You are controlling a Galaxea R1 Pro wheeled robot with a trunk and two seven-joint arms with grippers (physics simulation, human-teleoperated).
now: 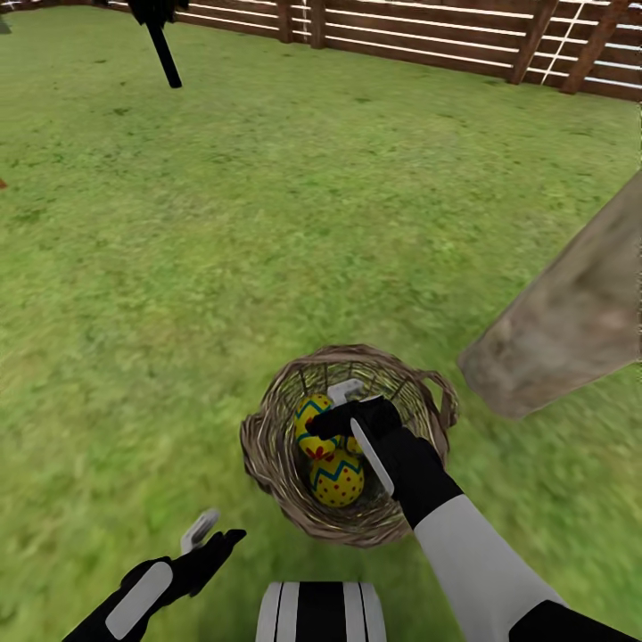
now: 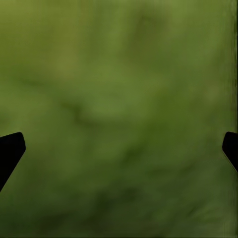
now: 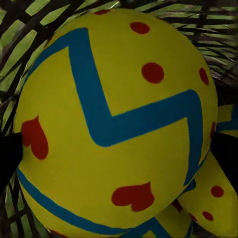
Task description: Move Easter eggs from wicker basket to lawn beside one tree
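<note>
The wicker basket [image 1: 267, 446] sits on the lawn [image 1: 267, 223] just in front of me, with yellow Easter eggs inside. One egg [image 1: 312, 430] lies at the left of the basket and another [image 1: 337, 480] nearer to me. My right gripper [image 1: 334, 426] reaches down into the basket, open, with a finger on each side of the left egg [image 3: 114, 124]. Parts of further eggs [image 3: 213, 193] show under it. My left gripper [image 1: 217, 532] hangs open over bare grass [image 2: 119, 99] to the basket's lower left. The tree [image 1: 571, 312] trunk rises just right of the basket.
A narrow black tree [image 1: 165, 49] stands far off at the upper left. A brown wooden fence [image 1: 428, 36] runs along the back of the lawn. Open grass spreads to the left and beyond the basket.
</note>
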